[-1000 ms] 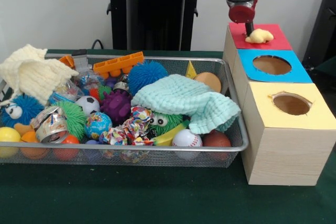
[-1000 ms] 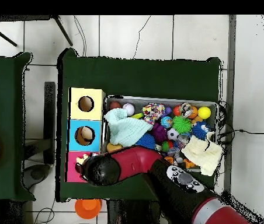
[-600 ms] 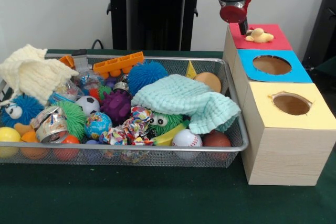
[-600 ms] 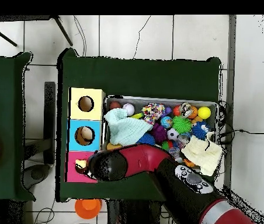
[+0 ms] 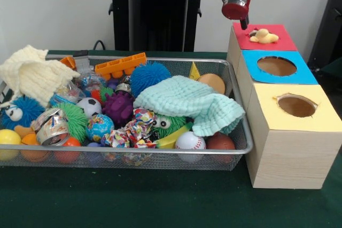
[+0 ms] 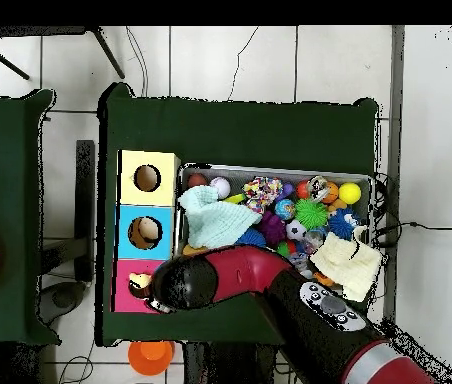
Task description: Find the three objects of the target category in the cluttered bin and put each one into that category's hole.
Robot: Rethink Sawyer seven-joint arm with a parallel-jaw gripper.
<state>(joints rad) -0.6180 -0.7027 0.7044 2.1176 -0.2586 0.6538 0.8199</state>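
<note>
Gripper lifted off red box; yellow toy left on top.

Near to far, front view: wire bin [image 5: 235, 150] w/ baseball [image 5: 190, 140], foil ball [image 5: 52, 126], globe ball [image 5: 99, 126], mint cloth [image 5: 192, 102], cream cloth [image 5: 32, 73], orange block [image 5: 120, 64], all unchanged vs. 1 s ago. Beside bin, row of boxes: yellow box [image 5: 294, 132], blue box [image 5: 278, 68], red box [image 5: 264, 36]. Yellow toy [image 5: 263, 36] lies on red top at its hole, not dropped in. Gripper [image 5: 243, 24] now higher & further toward bin than before, apart from toy. Can't tell if it is apart or together.
</note>
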